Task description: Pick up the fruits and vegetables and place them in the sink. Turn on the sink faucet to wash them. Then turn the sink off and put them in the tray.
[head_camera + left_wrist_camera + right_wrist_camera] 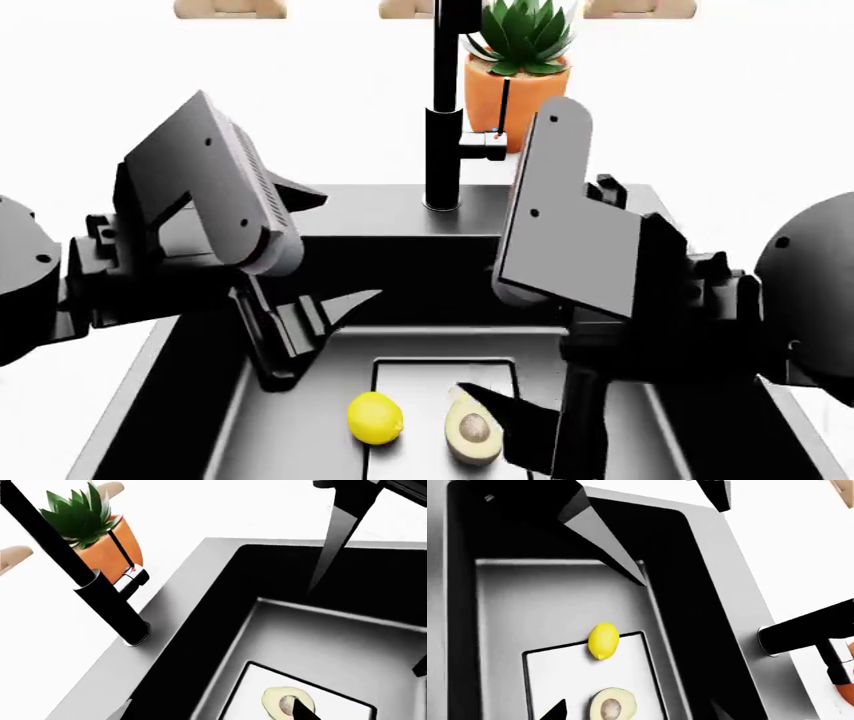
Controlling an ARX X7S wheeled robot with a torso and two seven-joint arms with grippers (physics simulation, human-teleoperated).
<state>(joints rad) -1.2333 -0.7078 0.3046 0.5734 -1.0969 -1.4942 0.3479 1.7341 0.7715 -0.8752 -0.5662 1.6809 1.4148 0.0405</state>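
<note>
— Fingers of both grippers, left (314, 325) and right (527, 425), hang apart, empty, over the deep black sink (400, 255).

— Yellow lemon (375, 417) and halved avocado (473, 428) lie inside; nudge the black faucet post's (442, 160) lever (483, 145) gently.

From my head view the right gripper (514, 420) covers part of the avocado (471, 430) and runs off the bottom edge, so I can't tell how its jaws stand, while the faucet (447, 110) top is cut off above.
</note>
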